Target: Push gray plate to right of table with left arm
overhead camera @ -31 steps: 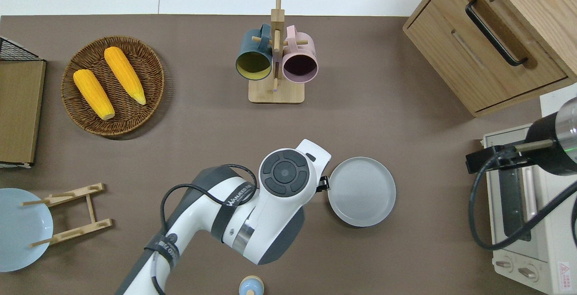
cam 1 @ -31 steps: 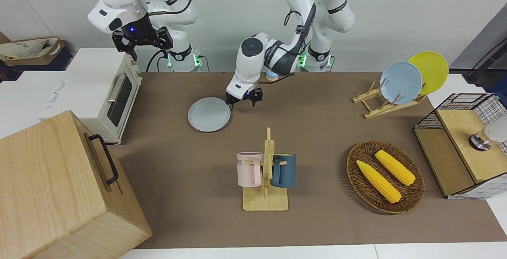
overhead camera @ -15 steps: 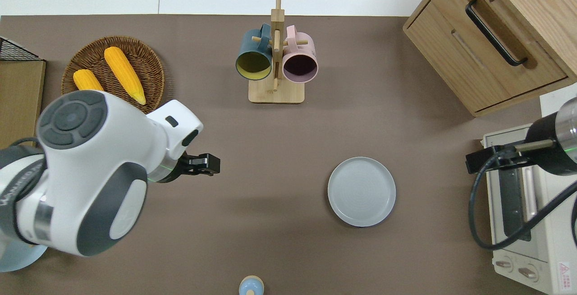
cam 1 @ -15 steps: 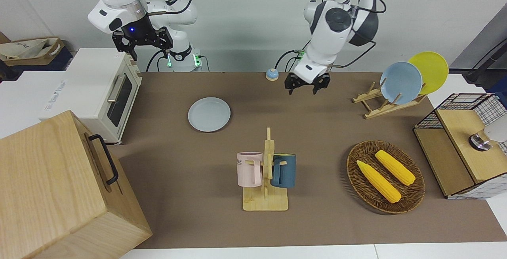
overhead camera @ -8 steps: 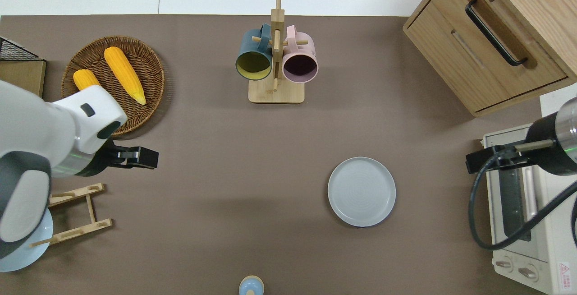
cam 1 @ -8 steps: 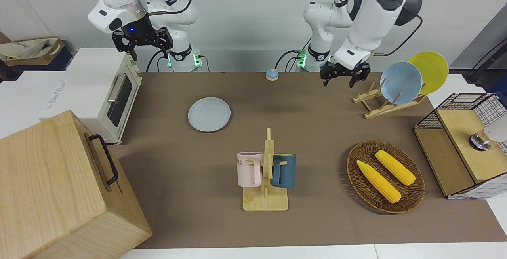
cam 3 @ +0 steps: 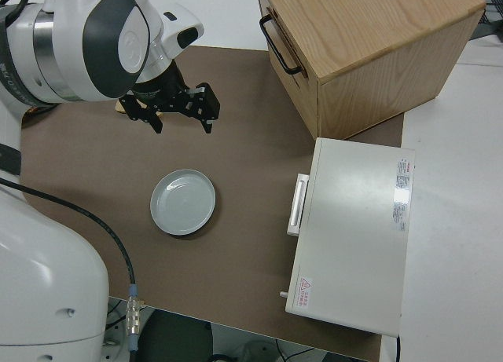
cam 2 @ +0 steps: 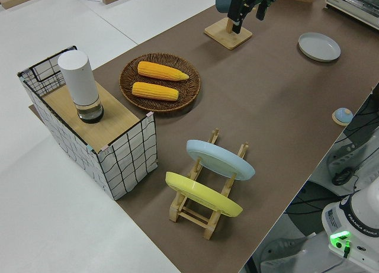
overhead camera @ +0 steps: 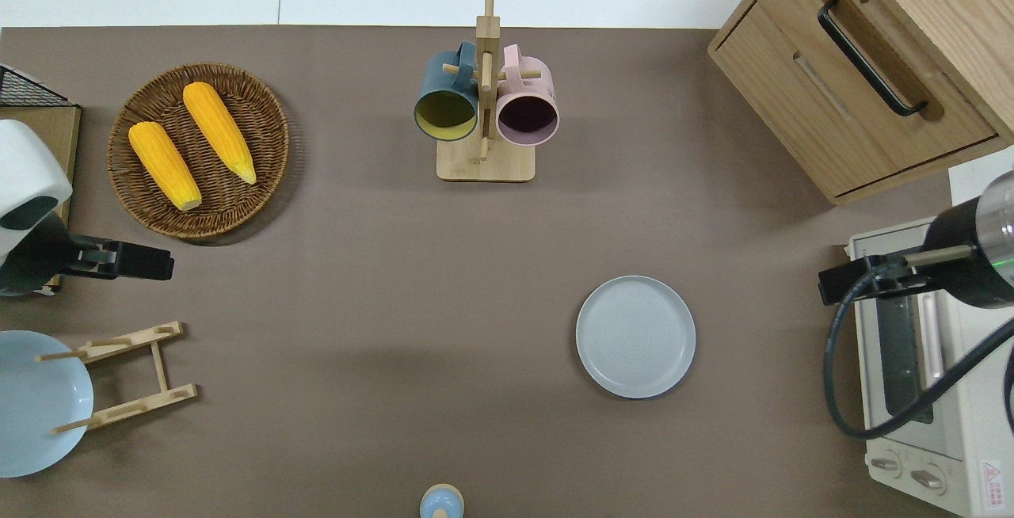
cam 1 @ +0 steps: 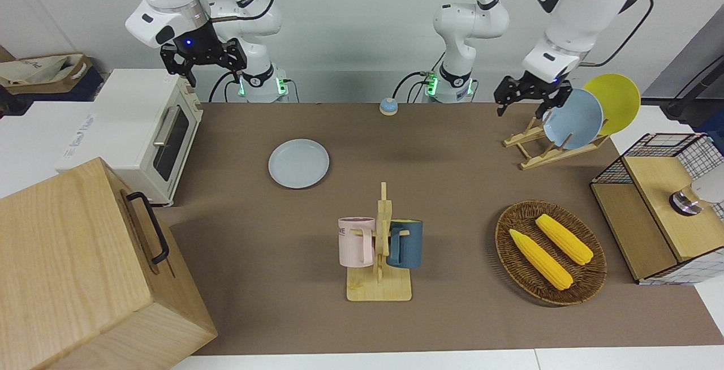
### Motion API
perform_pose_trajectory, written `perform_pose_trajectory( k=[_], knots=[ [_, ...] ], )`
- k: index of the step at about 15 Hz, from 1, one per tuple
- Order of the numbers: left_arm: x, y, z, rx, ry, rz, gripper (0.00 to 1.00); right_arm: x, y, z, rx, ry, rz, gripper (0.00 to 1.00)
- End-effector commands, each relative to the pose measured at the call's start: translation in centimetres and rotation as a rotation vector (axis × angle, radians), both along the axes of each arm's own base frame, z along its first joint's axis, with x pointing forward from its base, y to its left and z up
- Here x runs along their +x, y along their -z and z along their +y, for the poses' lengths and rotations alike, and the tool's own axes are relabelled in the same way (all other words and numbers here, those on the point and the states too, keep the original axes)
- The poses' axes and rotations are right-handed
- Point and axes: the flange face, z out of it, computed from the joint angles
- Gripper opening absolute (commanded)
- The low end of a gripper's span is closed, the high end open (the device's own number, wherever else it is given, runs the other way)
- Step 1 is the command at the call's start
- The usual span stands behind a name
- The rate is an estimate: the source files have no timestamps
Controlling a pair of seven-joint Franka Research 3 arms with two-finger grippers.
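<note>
Your gray plate sits flat on the table toward the right arm's end; left gripper, fingers spread and empty, is up by the plate rack, so just park it clear

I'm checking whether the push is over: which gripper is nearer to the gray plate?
Right. The right gripper, parked, is up by the toaster oven at the plate's end of the table. The left gripper is far from the gray plate, near the corn basket.
</note>
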Motion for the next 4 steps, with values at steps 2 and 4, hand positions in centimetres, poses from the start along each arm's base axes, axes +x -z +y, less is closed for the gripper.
perform_pose_trajectory(
  k=[2,4],
  knots=[
    [0.29,-0.89,1.82,0.000,-0.008,0.001,1.00,-0.26,-0.43,-0.09,0.001,0.015,0.004,0.983],
    [0.42,-0.64,1.99,0.000,-0.016,0.006,1.00,-0.26,-0.43,-0.09,0.002,0.014,0.004,0.983]
  ],
)
